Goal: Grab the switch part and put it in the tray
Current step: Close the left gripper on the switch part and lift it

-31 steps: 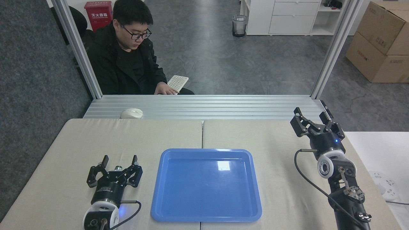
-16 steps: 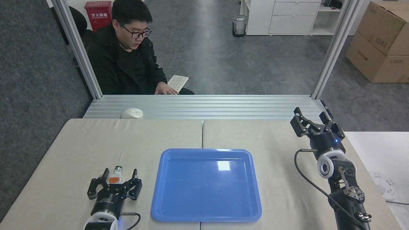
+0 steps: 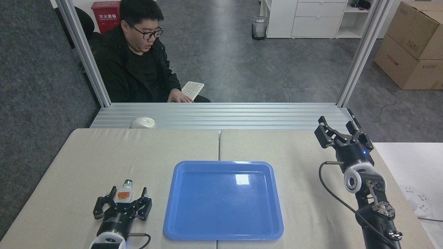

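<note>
Lying on the bench [image 3: 86,155] just left of the tray [image 3: 223,200], the switch part [image 3: 125,191] rests on its side with the dark green button pointing away from the robot and the orange middle piece facing up. The left gripper [image 3: 127,194] sits just behind it, jaws spread wide, the two fingers flanking the white block without clearly touching it. The right gripper [image 3: 341,129] hangs well apart over the far right of the bench, its jaws also apart and holding nothing.

The part looks small, light and rigid: hard plastic with a metal collar, so it should not deform under a squeeze. The round button and collar are likely slippery and would roll between the fingers; the flat sides of the white block look like the better hold, pinched across its width near the orange piece. The cloth-like bench cover should keep it from skidding as the jaws come together.

Compared with a second ago, the left gripper has drawn back toward the robot and lower in the view, so more of the switch part shows beyond its fingers. The right arm and the empty tray are unchanged. A person [image 3: 138,58] sits beyond the bench at a keyboard [image 3: 192,89].
</note>
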Robot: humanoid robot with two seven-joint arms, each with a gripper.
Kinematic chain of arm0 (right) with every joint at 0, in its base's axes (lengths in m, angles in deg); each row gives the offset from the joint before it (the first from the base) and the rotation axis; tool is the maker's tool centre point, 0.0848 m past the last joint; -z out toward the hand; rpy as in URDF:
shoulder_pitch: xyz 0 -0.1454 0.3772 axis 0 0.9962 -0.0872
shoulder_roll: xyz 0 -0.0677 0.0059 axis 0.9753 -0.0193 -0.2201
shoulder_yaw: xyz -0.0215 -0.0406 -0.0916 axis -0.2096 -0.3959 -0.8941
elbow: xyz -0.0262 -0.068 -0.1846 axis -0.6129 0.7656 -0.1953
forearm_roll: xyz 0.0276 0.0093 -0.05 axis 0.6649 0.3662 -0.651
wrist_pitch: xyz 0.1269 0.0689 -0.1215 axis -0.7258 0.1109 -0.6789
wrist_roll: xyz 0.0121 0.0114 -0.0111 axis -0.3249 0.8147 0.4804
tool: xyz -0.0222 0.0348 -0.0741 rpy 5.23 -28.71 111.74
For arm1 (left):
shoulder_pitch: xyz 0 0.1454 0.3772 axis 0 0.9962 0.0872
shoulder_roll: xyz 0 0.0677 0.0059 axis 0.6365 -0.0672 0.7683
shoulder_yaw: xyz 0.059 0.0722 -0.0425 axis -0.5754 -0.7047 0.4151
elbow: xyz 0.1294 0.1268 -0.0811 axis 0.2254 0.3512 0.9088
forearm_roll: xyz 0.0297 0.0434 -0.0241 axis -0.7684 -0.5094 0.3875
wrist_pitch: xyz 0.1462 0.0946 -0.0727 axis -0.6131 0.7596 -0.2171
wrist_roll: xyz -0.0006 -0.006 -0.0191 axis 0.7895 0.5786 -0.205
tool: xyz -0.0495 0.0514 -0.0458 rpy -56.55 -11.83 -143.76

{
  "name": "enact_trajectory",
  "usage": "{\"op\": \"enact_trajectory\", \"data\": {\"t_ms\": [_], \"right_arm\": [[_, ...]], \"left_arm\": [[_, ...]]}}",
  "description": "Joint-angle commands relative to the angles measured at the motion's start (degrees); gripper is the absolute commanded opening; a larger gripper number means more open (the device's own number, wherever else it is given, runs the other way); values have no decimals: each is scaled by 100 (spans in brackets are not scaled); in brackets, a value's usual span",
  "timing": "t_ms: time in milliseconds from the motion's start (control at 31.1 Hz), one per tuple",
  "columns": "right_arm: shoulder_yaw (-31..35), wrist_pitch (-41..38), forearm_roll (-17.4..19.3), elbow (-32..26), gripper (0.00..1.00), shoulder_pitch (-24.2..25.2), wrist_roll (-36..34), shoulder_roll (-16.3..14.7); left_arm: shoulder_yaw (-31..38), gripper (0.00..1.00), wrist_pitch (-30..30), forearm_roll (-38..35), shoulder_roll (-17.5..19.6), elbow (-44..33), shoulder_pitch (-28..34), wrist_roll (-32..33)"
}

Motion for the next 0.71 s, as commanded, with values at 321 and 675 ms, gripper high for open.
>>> {"op": "enact_trajectory", "data": {"t_ms": [321, 675], "right_arm": [[0, 3, 1, 0, 100, 0, 2, 0], [0, 3, 1, 0, 100, 0, 2, 0]], "left_arm": [[163, 94, -9, -41, 67, 319, -4, 1], [163, 15, 149, -32, 76, 267, -13, 1]]}}
